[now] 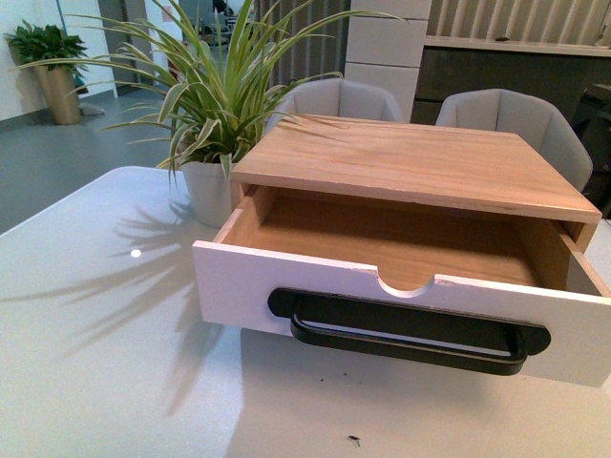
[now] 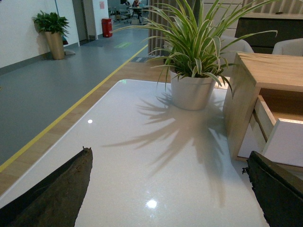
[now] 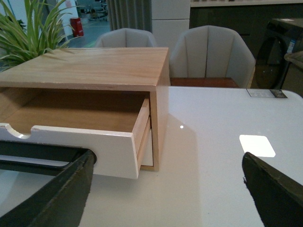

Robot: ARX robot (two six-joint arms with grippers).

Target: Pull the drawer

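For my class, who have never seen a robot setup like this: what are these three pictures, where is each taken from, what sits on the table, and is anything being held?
This is a robot with two arms, each ending in fingers. The front view looks out from the robot's body: a wooden box on a white table, its drawer pulled out and empty, with a black handle. A potted plant stands beside the box. The other two pictures come from cameras on the wrists. The dark shapes at their lower corners are the left gripper and the right gripper, both with fingers spread wide. They hold nothing. Grey chairs stand behind the table.
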